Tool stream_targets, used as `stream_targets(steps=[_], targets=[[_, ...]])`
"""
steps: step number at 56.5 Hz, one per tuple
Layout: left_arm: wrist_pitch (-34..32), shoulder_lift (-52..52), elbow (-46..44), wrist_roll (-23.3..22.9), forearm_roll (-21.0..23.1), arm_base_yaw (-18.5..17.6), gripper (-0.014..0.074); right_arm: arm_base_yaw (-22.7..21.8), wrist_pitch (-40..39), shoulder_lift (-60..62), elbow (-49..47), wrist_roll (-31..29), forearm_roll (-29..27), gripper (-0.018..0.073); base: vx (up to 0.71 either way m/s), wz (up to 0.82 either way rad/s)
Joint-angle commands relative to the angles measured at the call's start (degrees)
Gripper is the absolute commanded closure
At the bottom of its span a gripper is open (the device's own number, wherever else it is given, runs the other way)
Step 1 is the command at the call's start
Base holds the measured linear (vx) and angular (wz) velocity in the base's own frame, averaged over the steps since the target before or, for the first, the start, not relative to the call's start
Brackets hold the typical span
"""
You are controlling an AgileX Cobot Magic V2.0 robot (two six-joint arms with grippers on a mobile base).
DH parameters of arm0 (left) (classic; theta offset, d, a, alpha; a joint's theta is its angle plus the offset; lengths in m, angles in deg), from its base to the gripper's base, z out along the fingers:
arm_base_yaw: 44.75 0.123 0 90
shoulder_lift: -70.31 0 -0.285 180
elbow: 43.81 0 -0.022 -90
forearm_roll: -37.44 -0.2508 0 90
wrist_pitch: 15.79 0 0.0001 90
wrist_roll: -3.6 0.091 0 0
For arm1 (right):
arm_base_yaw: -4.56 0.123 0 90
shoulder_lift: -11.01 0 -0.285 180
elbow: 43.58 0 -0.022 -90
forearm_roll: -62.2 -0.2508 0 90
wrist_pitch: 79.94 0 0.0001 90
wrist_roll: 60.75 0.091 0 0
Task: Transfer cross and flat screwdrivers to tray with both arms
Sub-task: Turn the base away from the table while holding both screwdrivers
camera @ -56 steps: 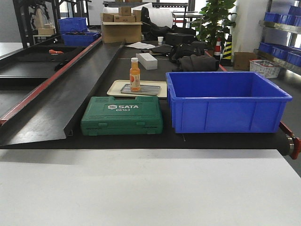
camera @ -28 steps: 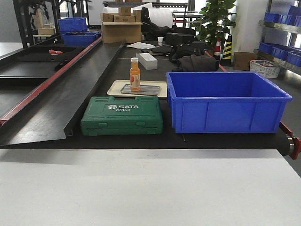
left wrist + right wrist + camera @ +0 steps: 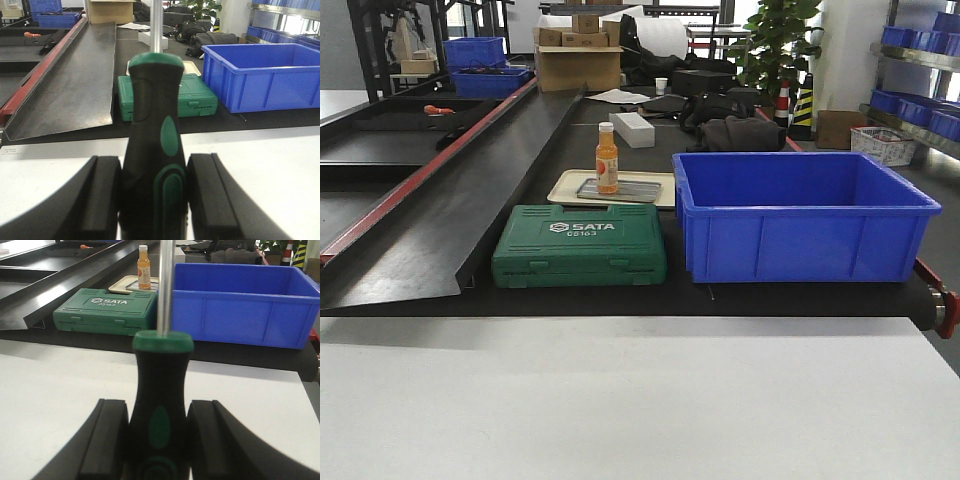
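Note:
Each wrist view shows one black-and-green screwdriver held upright by its handle. My left gripper (image 3: 155, 197) is shut on a screwdriver (image 3: 152, 125) whose silver shaft runs out of the top of the view. My right gripper (image 3: 159, 442) is shut on the other screwdriver (image 3: 161, 390), its tip also out of view. I cannot tell which one is cross and which is flat. The grey metal tray (image 3: 638, 189) lies on the black belt beyond the white table, inside a cream tray (image 3: 563, 186). Neither gripper shows in the front view.
An orange bottle (image 3: 607, 158) stands on the grey tray. A closed green SATA case (image 3: 580, 245) lies just in front of the trays, and a deep blue bin (image 3: 800, 215) sits to its right. A slanted black ramp (image 3: 450, 210) runs along the left.

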Motion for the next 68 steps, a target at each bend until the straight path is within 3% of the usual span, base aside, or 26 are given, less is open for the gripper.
stream_targets(steps=[1, 34, 68], targets=[[-5.35, -0.36, -1.72, 0.02, 0.48, 0.03, 0.0602, -0.13, -5.08, -0.19, -1.77, -0.22, -0.81, 0.0567, 0.00, 0.00], [-5.40, -0.41, -1.72, 0.02, 0.48, 0.03, 0.0602, -0.13, -5.15, -0.19, -1.77, -0.30, -0.76, 0.0567, -0.04, -0.01], [-5.40, -0.41, -1.72, 0.02, 0.48, 0.03, 0.0602, -0.13, -5.15, -0.19, -1.77, -0.30, -0.76, 0.0567, -0.26, -0.17]])
